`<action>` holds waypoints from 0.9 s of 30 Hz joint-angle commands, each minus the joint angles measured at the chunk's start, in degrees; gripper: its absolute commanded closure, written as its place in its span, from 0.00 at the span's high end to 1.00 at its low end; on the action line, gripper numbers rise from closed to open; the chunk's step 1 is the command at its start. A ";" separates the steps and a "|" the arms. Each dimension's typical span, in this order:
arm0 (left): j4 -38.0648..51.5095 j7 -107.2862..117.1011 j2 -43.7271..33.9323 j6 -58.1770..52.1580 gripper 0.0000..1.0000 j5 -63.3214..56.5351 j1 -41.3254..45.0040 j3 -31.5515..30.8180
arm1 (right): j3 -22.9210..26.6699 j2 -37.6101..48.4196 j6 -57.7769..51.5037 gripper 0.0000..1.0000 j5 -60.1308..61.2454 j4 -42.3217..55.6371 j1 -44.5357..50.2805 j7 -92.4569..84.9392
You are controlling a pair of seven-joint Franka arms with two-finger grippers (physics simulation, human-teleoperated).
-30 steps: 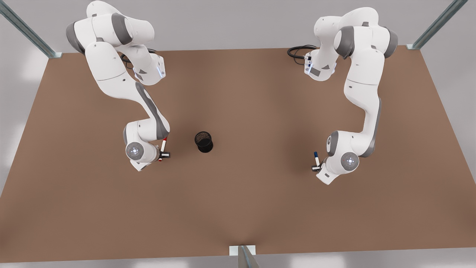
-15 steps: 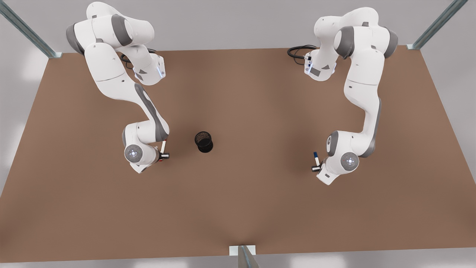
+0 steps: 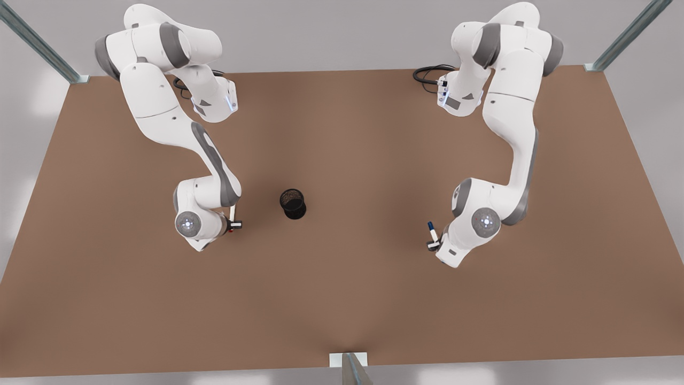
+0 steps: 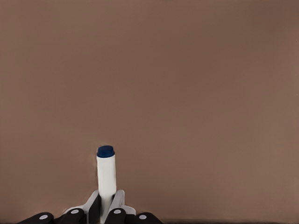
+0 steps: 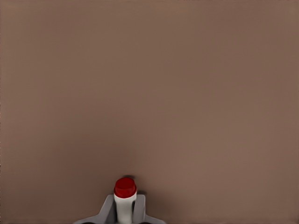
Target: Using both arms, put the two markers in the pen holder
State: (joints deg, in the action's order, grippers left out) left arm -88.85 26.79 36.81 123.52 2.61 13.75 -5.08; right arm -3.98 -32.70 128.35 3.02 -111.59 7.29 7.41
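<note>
The left claw is at the front view's right, clamped on the blue marker, above the brown worktop. In the left wrist view the two white fingertips pinch the white barrel of that marker, whose blue end points up out of the claw, away from the worktop.

The right claw is at the front view's left, clamped on the red marker, just left of the pen holder. In the right wrist view the claw grips the barrel just behind the red end of that marker.

The black mesh pen holder stands upright on the worktop between the two arms, nearer the right claw and well apart from the left claw.
</note>
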 commanded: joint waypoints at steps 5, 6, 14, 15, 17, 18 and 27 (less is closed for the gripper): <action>8.34 47.48 3.70 -1.62 0.28 0.21 5.06 -4.24 | -0.42 1.50 -9.16 0.27 2.87 5.32 0.09 -6.00; 9.92 51.52 4.41 -1.09 0.28 0.21 5.85 -4.41 | -0.68 1.85 -10.31 0.27 3.66 6.47 0.09 -8.90; 14.85 55.92 6.69 -1.18 0.28 0.29 9.63 -4.59 | -0.68 1.59 -20.42 0.27 29.22 18.42 -1.05 -74.63; 14.85 56.09 6.69 -1.18 0.28 0.21 9.72 -4.59 | -0.60 1.32 -20.42 0.27 35.03 18.95 -1.23 -86.14; 14.85 55.92 6.69 -1.27 0.28 -0.15 10.07 -4.50 | -0.60 0.79 -20.42 0.26 45.40 18.86 -2.37 -107.68; 14.85 56.01 6.60 -1.27 0.28 -0.06 10.07 -4.50 | -0.60 0.71 -20.42 0.26 50.32 18.86 -2.37 -116.82; 14.94 56.97 6.78 -1.18 0.28 -0.15 11.30 -4.15 | -2.18 0.27 -19.27 0.26 68.61 17.99 -1.23 -159.73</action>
State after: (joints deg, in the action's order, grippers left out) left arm -73.96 69.77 43.64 122.24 2.41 24.99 -9.25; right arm -5.94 -32.62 109.80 66.53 -93.40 5.99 -73.38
